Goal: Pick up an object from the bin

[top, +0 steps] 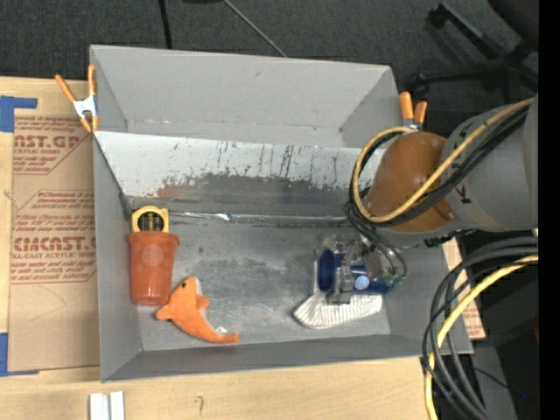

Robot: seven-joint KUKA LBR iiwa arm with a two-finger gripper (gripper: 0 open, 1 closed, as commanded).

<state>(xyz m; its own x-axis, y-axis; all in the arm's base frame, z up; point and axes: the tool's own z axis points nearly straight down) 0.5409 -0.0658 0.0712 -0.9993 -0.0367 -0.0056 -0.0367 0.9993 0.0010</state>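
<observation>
The white pad (337, 312) lies flat in the lower right corner of the bin (254, 94), its long axis running left to right. The tool (352, 276) stands at the pad's upper edge, perhaps touching it. I cannot tell whether the tool is spread or pressed together. An orange cup (150, 268) and an orange fish (194, 311) lie close together, to the left.

The bin (262, 103) is seen to be of grey sheet metal, matt, with its far wall and floor scuffed and streaked dark by wear. At the left, an orange cup (152, 268) is shown as smooth, matt plastic. The orange fish-shaped toy (192, 311) just beside it is seen as smooth and faintly sheened. At the near right, a pale cloth (337, 311) is shown ribbed and rough. The orange cover (411, 178) on the wrist is glossy.
</observation>
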